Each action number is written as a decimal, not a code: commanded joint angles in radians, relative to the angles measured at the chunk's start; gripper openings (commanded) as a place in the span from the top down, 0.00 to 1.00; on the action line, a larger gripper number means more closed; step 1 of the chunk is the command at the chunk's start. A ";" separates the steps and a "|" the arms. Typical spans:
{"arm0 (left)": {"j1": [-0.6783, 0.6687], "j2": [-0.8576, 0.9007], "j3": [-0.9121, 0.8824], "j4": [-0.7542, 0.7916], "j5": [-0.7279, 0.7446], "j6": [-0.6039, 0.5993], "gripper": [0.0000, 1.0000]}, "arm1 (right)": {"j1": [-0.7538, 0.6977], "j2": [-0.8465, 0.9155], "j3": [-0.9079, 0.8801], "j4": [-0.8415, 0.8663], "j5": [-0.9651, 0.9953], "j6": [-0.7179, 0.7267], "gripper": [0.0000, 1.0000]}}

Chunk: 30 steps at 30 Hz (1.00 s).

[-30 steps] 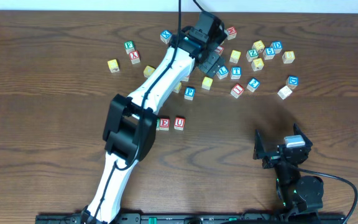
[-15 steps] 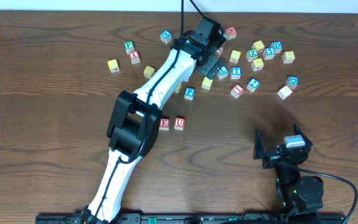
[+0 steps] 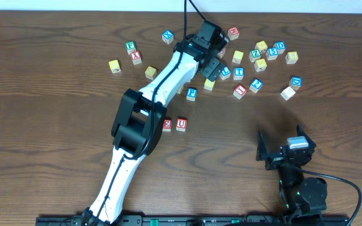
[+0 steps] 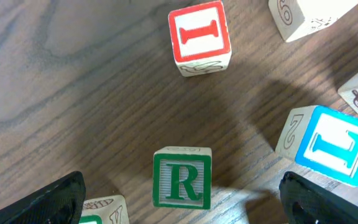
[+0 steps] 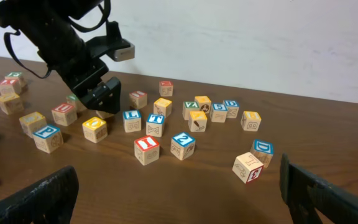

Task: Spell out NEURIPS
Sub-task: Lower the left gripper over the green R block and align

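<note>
In the left wrist view a green R cube (image 4: 182,185) stands on the wood between the wide-apart fingers of my open left gripper (image 4: 182,200), touching neither. A red I cube (image 4: 199,36) lies beyond it and a blue L cube (image 4: 331,147) to the right. In the overhead view that gripper (image 3: 210,58) hangs over the cube cluster and hides the R. A red E (image 3: 166,124) and a red U (image 3: 181,123) sit side by side mid-table; the arm covers what is left of them. A blue P (image 3: 192,93) lies above them. My right gripper (image 3: 280,154) rests open and empty.
Several loose letter cubes are scattered at the back right (image 3: 261,55), and a few at the back left (image 3: 131,51). A cube with a green edge (image 4: 104,211) sits close to my left finger. The left arm (image 3: 159,94) crosses the table diagonally.
The left gripper has drawn slightly toward the front over the cube cluster. Both grippers stay open; the right arm has not moved.
</note>
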 commanded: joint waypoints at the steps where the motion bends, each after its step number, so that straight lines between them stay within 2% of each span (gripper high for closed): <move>1: 0.004 0.005 0.018 0.005 0.013 0.016 0.02 | -0.008 -0.004 -0.001 -0.003 0.009 0.013 0.01; 30: 0.003 0.040 0.018 0.008 0.045 -0.041 0.00 | -0.008 -0.004 -0.001 -0.003 0.009 0.013 0.01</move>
